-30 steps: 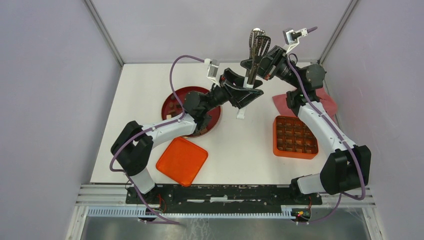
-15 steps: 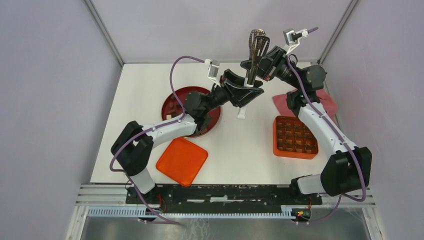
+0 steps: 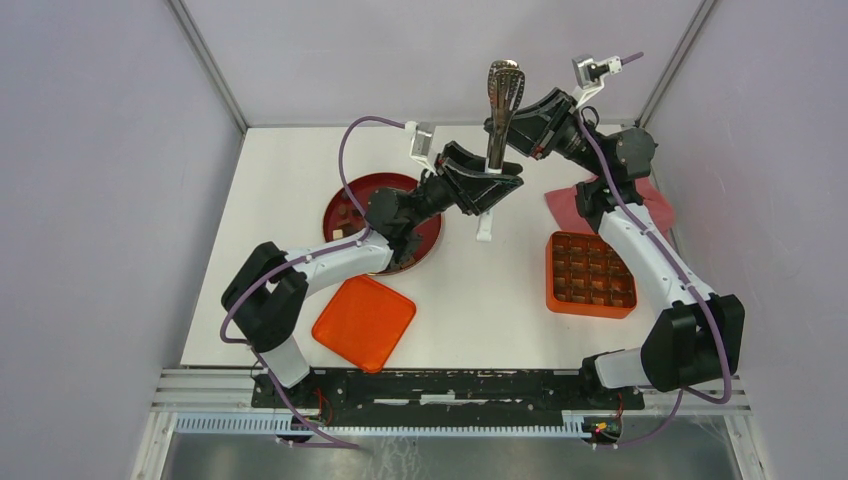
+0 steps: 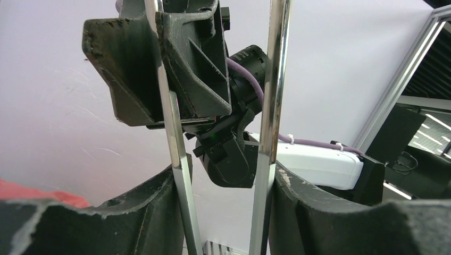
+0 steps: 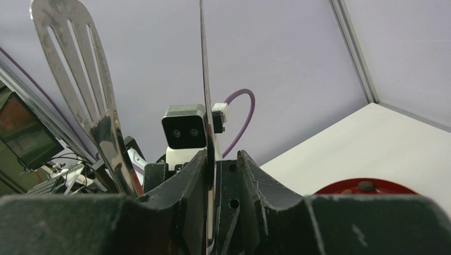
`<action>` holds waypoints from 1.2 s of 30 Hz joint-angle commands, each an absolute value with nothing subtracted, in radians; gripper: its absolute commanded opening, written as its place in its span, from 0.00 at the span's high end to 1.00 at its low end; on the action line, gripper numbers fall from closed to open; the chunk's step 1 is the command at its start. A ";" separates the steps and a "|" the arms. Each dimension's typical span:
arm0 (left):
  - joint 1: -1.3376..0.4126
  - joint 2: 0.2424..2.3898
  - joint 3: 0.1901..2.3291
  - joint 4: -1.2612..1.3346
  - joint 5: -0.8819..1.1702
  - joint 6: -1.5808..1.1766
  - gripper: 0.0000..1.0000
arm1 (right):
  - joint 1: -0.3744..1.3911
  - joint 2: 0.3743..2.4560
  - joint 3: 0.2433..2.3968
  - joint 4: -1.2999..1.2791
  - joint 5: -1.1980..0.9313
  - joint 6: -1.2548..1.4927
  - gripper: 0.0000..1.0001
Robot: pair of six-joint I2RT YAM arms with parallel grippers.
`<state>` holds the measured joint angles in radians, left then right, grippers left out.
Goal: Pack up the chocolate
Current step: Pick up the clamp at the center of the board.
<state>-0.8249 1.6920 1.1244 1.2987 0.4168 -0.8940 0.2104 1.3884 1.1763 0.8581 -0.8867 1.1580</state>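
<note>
Top external view: chocolate [image 3: 345, 216] lies on the red plate [image 3: 334, 196]; right of the plate and raised above it, the left gripper [image 3: 496, 174] stands half open, clamping both arms of upright tongs [image 3: 503, 85]; farther back, the right gripper [image 3: 505, 128] narrowly straddles one arm; whether it grips, I cannot tell.

Chocolate [image 3: 346, 214] on plate [image 3: 329, 205] at left, box [image 3: 592, 309] right, lid [image 3: 364, 322] before plate.

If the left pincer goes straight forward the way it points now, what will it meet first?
The left pincer would meet the metal tongs first: their two arms stand between its fingers. Just behind them is the right pincer, though depth is unclear.
</note>
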 commanded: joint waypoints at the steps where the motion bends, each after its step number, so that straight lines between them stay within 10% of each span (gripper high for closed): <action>1: -0.817 1.650 1.136 1.415 0.399 -0.967 0.45 | 0.198 1.375 1.218 0.887 -0.873 1.140 0.68; 30: -0.799 1.718 1.219 1.298 0.477 -1.085 0.46 | 0.228 1.427 1.347 0.692 -0.906 0.995 0.82; 36: -0.783 1.698 1.193 1.299 0.464 -1.087 0.46 | 0.224 1.418 1.374 0.707 -0.951 0.967 0.64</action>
